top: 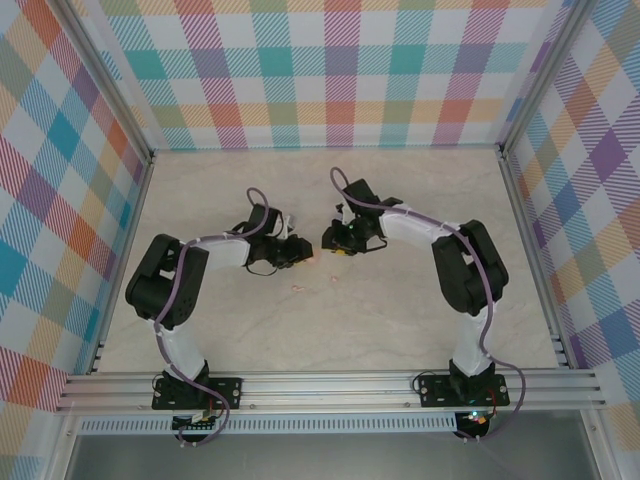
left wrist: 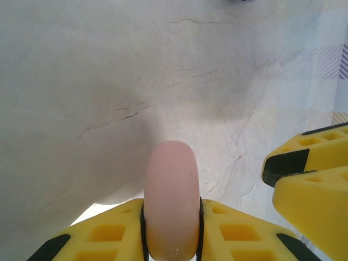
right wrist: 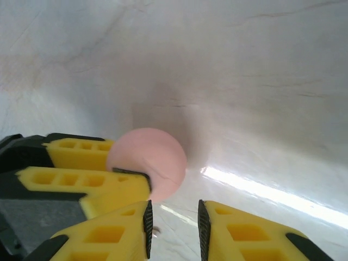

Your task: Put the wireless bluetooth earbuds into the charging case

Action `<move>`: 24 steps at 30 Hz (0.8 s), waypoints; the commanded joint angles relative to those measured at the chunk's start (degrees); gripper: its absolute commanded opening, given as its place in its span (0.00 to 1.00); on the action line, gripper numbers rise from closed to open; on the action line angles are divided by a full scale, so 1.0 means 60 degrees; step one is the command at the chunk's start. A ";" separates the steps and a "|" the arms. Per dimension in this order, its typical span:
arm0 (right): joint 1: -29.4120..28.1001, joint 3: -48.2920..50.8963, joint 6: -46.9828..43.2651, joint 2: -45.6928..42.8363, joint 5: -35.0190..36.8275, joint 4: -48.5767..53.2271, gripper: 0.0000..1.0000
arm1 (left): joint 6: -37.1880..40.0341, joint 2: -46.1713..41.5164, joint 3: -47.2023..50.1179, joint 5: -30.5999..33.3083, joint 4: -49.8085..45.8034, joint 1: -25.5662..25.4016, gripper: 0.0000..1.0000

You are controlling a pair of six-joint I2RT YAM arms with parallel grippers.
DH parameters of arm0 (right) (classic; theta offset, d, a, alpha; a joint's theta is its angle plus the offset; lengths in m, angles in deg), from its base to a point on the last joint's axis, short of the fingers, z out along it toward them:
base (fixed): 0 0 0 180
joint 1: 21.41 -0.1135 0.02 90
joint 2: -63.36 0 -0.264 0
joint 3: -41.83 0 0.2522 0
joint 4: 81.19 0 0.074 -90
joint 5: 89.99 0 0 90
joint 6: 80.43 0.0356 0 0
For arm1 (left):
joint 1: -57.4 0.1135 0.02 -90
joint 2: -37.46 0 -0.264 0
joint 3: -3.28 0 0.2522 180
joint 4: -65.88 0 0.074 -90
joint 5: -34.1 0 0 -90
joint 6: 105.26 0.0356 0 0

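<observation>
**Item: pink disc** [left wrist: 171,190]. Judged to be the charging case. It is round, smooth, matt pale-pink plastic with a rounded rim. It stands on edge, clamped across its thickness by the left fingers [left wrist: 114,234], and rises beyond their tips. No seam or lid is visible.

**Item: earbud** [top: 297,288]. A tiny pale pink speck, too small to confirm. It lies on the worktop [left wrist: 109,81] on the arm-base side of the left fingers, apart from both pairs.

**Item: right fingers** [right wrist: 109,239]. They stand a little apart, with bare worktop visible through the gap. Nothing held can be made out. Their tips are just beside the disc and the left fingers.

**Materials.** The fingers are yellow moulded plastic with pocketed faces and thin black pads. The worktop is pale and stone-patterned with faint veins and a glossy glare band.

**Hazards.**
- The disc is slick and gripped only on its flat faces. A push from the right fingers could pivot it or squeeze it out.
- The two pairs of fingers crowd each other, so a small misjudgement means a collision.
- The earbud is light and tiny. A near miss would probably flick it away across the smooth surface.
</observation>
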 commanded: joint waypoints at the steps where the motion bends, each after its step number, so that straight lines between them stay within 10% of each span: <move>1: 0.0260 0.0522 -0.0248 -0.0586 -0.0059 -0.0218 0.31 | -0.0419 0.0372 -0.0326 0.0535 0.0221 -0.0400 0.24; 12: 0.0541 0.1464 -0.0238 -0.0804 -0.0322 -0.0683 0.30 | -0.1119 0.0750 -0.0409 0.1393 0.0593 -0.1280 0.21; 24: 0.0541 0.1438 -0.0673 -0.0577 -0.0108 -0.0239 0.30 | -0.0690 0.0620 -0.0255 0.1836 -0.0216 -0.1362 0.41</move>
